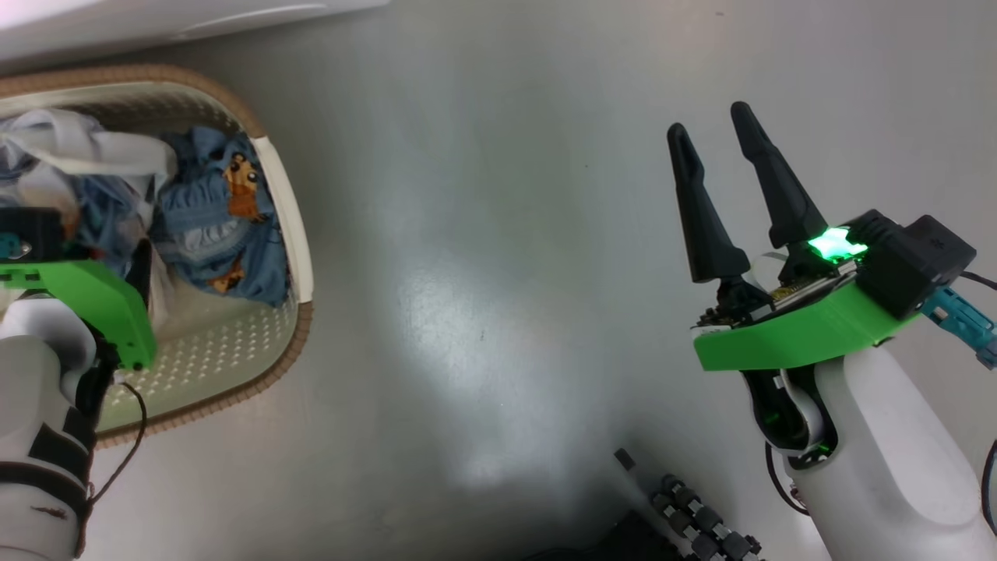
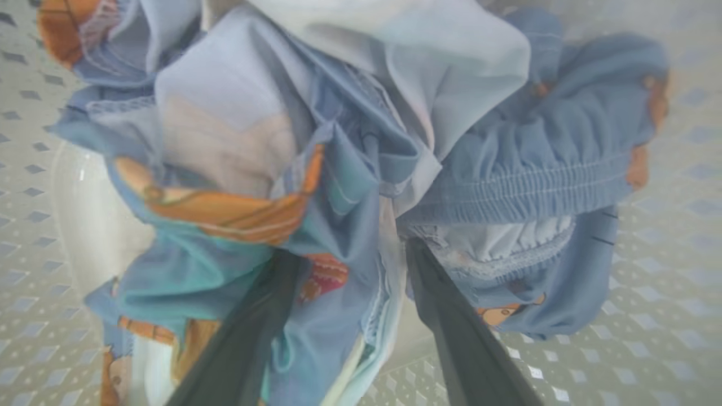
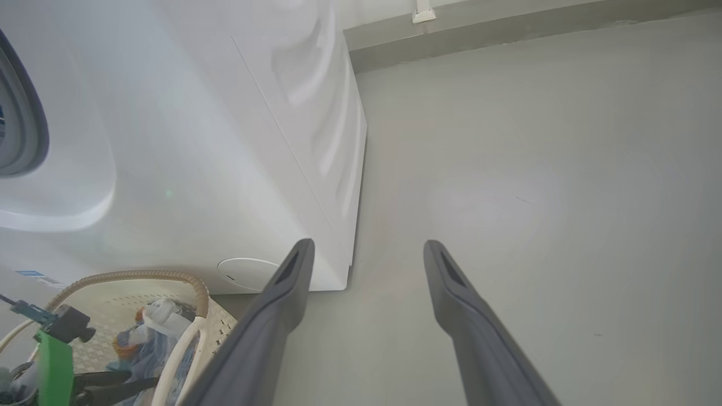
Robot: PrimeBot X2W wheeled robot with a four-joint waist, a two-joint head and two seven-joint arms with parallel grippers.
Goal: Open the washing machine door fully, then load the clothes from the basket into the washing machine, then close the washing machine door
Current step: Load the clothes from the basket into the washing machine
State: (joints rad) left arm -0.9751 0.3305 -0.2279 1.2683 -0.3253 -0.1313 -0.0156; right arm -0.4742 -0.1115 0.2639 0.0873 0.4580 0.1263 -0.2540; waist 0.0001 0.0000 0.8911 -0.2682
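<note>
The left gripper (image 2: 351,254) sits low in the basket (image 1: 290,226), which stands on the floor (image 1: 506,273) at the left, just in front of the washing machine (image 3: 225,141). Its fingers are spread apart, straddling a fold of the clothes (image 2: 496,169) without clamping it. A good pick probably means sinking slightly deeper for a thick bunch, closing firmly, then lifting straight up past the rim. The right gripper (image 1: 709,125) hangs spread and empty over the floor at the right, well apart from the basket.
</note>
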